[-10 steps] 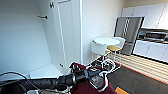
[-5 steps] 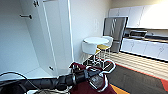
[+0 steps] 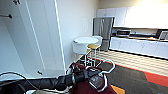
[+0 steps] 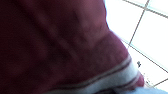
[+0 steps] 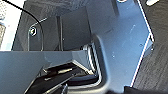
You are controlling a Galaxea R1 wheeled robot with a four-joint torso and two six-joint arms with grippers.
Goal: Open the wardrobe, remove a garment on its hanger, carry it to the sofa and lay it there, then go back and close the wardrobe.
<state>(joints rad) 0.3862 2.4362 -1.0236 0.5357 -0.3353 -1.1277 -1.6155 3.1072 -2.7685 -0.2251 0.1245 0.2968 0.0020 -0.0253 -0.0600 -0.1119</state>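
My left arm reached in low across the head view, and my left gripper (image 3: 96,81) sat at the white hanger (image 3: 106,67), whose hook curved up beside it; my fingers were clamped on the hanger. The maroon garment (image 3: 86,87) hung under it, its striped hem (image 4: 117,77) against pale ceiling tiles. The wardrobe (image 3: 27,40) stood open at my left, its rail (image 3: 6,16) bare. My right gripper's state I could not tell.

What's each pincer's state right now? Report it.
Left pincer: shut on the thin white hanger carrying the maroon varsity jacket.
Right pincer: cannot be told.
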